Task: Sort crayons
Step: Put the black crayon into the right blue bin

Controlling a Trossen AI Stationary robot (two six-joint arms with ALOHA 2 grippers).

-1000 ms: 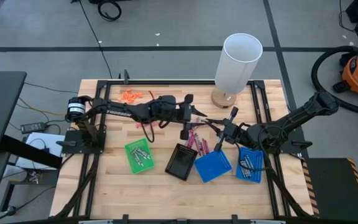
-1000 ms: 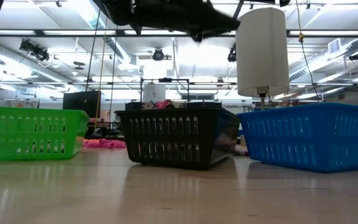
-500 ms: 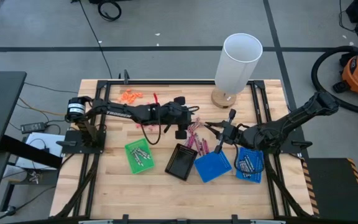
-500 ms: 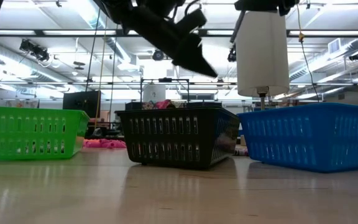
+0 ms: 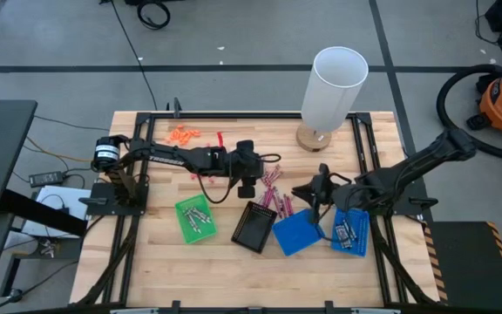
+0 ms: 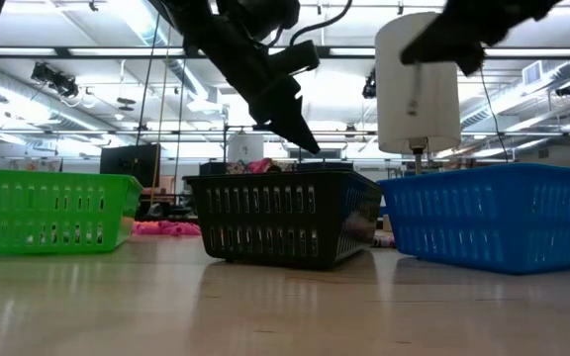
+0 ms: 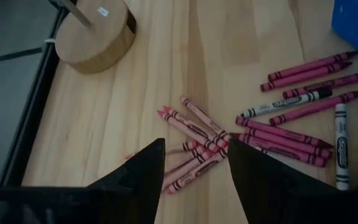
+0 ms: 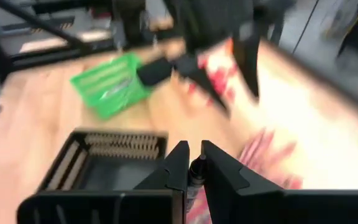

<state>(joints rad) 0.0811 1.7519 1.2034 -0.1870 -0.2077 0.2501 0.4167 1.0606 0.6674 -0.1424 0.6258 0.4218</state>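
Pink-magenta and grey crayons [image 7: 278, 130] lie loose on the wooden table [image 5: 234, 262], in a heap [image 5: 274, 196] behind the trays. My left gripper [image 7: 196, 140] stands open above the heap's left part [image 5: 246, 186], slanting down, and touches nothing. My right gripper [image 8: 195, 165] hangs right of the heap [image 5: 315, 203], above the blue tray [image 5: 298, 232]. It is shut on a thin dark-grey crayon. My right gripper pinches a thin crayon [image 8: 195, 169] between its two fingers. The wrist view looks along it, so only its end shows between the fingertips. The crayon is lifted clear of the table. Which part of its length the fingers have is hidden by the fingers.
In a row near the front stand a green tray [image 5: 193, 218] with grey crayons, a black tray [image 5: 253, 227], the blue tray and a second blue tray [image 5: 349, 231] with grey crayons. A tall white cylinder [image 5: 334, 85] on a wooden base [image 7: 95, 31] stands at the back. Orange bits [image 5: 181, 134] lie far left.
Both grippers have tipped from nearly level to slanting down and have sunk a little. My left gripper has dipped over the crayon heap. My right gripper has also rolled about its own line above the blue tray.
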